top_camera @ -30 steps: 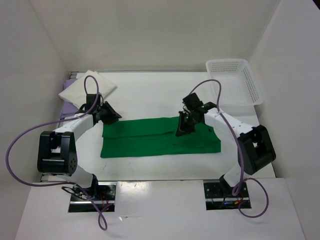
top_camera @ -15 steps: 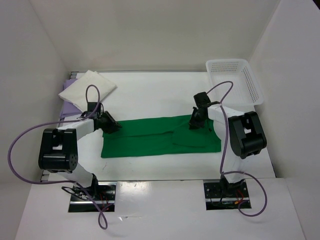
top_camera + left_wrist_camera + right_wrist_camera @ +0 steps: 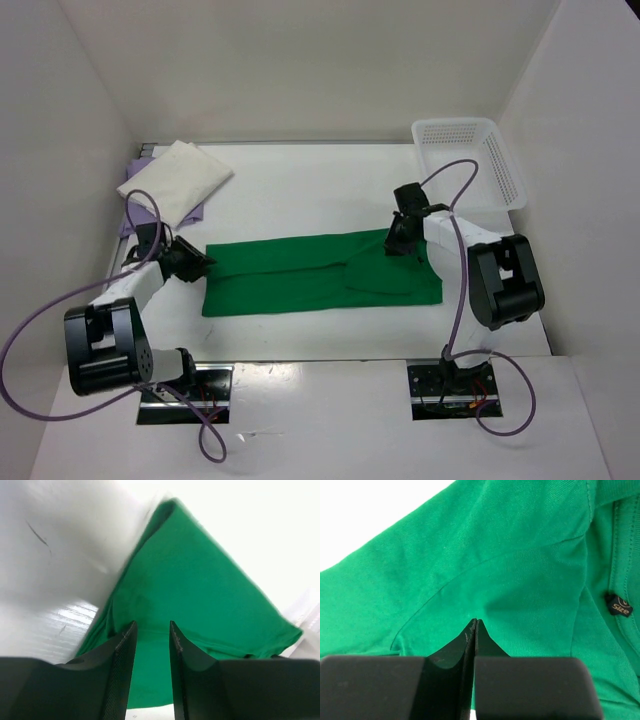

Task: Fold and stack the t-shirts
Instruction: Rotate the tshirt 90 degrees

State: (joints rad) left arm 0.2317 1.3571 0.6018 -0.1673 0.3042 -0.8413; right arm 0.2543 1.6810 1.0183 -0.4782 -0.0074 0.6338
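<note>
right jaws: pressed fully together, tips down on the green t-shirt (image 3: 510, 555) near its collar end, with the size label (image 3: 619, 608) just beside. the cloth lies smooth at the tips; cannot tell whether a layer is caught between them.
left jaws: narrow gap, fingers (image 3: 117, 675) apart with nothing between them, poised over the opposite end of the green cloth, holding nothing.
green t-shirt lies on the worktop (image 3: 300, 185) between the arms as a long flat band, apparently folded lengthwise, with one pair of jaws at each end.
cream t-shirt (image 3: 176, 176) sits folded at the far left corner, on top of the lavender t-shirt (image 3: 124, 226), which shows only at its edges. mesh basket (image 3: 455, 126) is at far right, apart from all cloth.
judgement: two of three look done and stacked. left to do: fold the green band crosswise into a compact square, then set it on the cream one.
</note>
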